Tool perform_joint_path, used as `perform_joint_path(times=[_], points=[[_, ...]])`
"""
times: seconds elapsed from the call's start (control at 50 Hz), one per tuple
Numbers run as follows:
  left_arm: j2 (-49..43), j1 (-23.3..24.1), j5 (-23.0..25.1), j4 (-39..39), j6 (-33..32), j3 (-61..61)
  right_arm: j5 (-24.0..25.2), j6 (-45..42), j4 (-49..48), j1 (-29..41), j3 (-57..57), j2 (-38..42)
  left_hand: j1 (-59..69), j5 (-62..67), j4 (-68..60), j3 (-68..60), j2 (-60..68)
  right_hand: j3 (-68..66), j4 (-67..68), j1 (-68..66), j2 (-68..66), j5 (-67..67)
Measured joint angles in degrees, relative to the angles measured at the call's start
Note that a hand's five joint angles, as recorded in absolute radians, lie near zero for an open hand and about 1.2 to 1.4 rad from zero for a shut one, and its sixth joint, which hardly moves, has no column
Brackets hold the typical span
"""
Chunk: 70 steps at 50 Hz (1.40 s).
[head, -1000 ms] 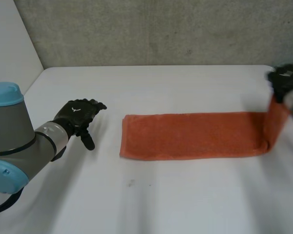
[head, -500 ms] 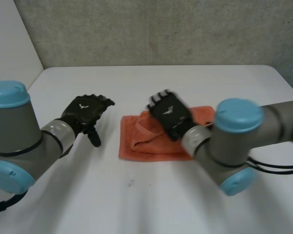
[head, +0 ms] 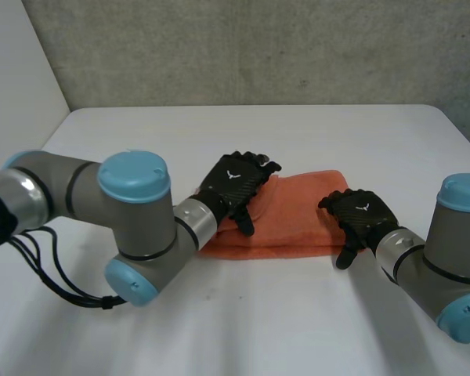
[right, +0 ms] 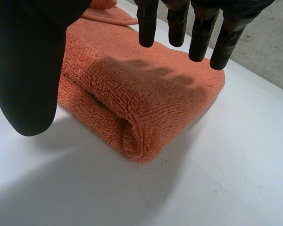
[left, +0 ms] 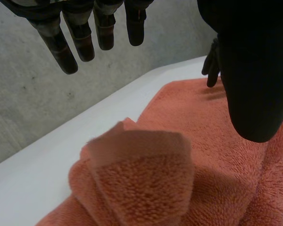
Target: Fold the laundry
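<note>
With the orange towel [head: 298, 211] folded at the table [head: 219, 321] centre, our left hand [head: 233, 184] straight-fingered over its 9 o'clock end and right hand [head: 364, 215] likewise empty at 3 o'clock, we risk pressing the rumpled corner [left: 141, 155] into a crooked fold.

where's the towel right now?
Head view: the orange towel lies folded on the table, left hand over its left end, right hand at its right end.

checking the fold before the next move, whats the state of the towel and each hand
orange towel: folded over in layers, lying on the white table, a corner rumpled up at one end
left hand: open, fingers straight, over the rumpled end, holding nothing
right hand: open, fingers straight, over the folded end, holding nothing
</note>
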<state>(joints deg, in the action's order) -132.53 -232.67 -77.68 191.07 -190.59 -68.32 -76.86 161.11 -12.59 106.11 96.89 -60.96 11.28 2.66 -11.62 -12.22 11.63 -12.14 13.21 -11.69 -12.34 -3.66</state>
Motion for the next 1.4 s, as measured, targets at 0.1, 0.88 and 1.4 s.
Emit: perform_joint_path(times=[0.1,0.88,1.4], points=[[-3.28,0.02,-0.43,-0.09,-0.14,3.18,0.07,-0.11,-0.61,0.35,0.0,0.1,0.0,0.0,0.0,0.01,0.0,-3.54,2.26,-1.19,-3.46,-2.44],[14.79,-5.04,-14.33,-2.19,-2.51,-15.33,-9.26,-17.72,-3.54,0.35,-3.69,1.78,0.0,0.0,0.0,0.0,0.0,-55.41,54.88,-41.59,-55.06,-52.43],[23.49,-13.64,-14.19,-1.99,-0.33,-23.11,5.21,-26.25,-3.19,29.57,-24.96,17.69,0.0,0.0,0.0,0.0,0.0,-55.55,54.89,-42.98,-55.07,-53.07]])
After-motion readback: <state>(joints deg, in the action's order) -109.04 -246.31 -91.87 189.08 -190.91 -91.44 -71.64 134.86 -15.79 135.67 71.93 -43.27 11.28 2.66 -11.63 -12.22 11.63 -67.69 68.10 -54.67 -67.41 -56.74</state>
